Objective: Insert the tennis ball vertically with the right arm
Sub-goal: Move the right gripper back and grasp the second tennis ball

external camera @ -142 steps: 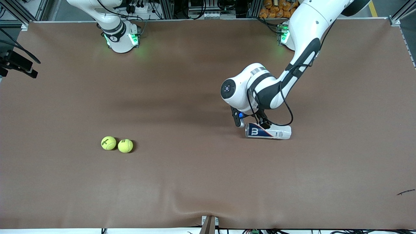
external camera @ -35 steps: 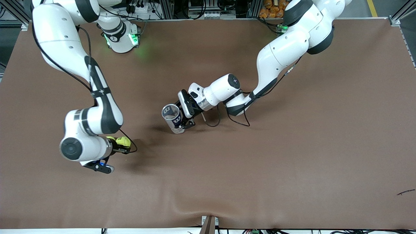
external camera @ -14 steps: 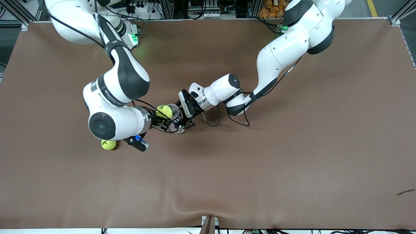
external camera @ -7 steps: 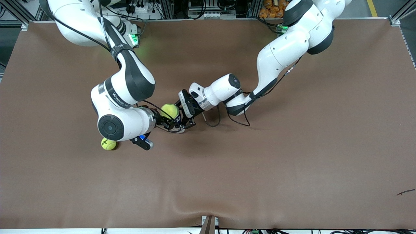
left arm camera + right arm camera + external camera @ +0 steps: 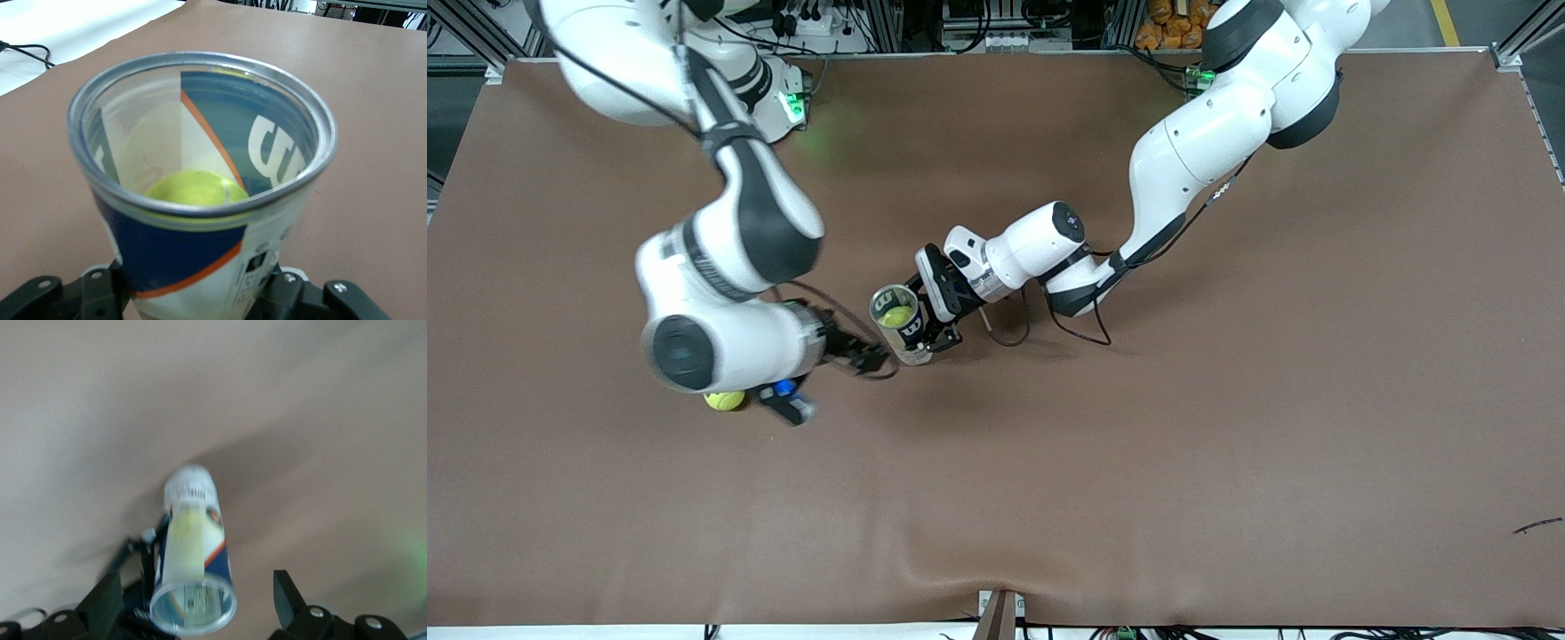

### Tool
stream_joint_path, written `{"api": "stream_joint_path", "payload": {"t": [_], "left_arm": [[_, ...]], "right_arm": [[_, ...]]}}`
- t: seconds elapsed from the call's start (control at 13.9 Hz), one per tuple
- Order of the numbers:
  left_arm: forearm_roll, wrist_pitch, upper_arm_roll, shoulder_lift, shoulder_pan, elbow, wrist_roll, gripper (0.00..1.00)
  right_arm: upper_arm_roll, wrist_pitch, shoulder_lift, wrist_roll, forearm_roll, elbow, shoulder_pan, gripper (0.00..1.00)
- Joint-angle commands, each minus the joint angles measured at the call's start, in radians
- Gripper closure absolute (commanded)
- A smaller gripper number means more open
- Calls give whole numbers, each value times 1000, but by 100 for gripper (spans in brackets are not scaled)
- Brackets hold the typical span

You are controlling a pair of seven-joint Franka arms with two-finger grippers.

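1. Centrally on the bench (image 5: 1227,444), a tennis ball can (image 5: 898,322) is held upright, open mouth up, by the left tool (image 5: 935,322), whose fingers (image 5: 301,301) are clamped against the can's lower wall; only their tips are caught at the edge of the left wrist view.
2. A tennis ball (image 5: 895,315) is seen lying inside the can; in the left wrist view only its upper curve (image 5: 195,187) shows past the metal rim, the rest being masked by the printed label.
3. The right tool (image 5: 869,359) is found just beside the can, toward the right arm's end of the bench, with its fingers (image 5: 285,592) spread apart and nothing between them.
4. In the right wrist view the can (image 5: 192,553) is blurred and its side is gripped by the left tool's dark fingers.
5. A second tennis ball (image 5: 724,401) rests on the bench, largely covered by the right arm's wrist (image 5: 720,342) above it.
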Motion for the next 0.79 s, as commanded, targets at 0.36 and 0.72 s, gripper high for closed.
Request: {"api": "stream_joint_path", "payload": {"t": [0.36,0.72], "left_arm": [[16,12,1,-22,15,-23,-6,28],[17,12,1,-22,19,-15,-4,28]], "right_arm": [[14,238,20,-427,-236,-122,-255,0],[7,424,50,-494,-368,-332,-311,0]]}}
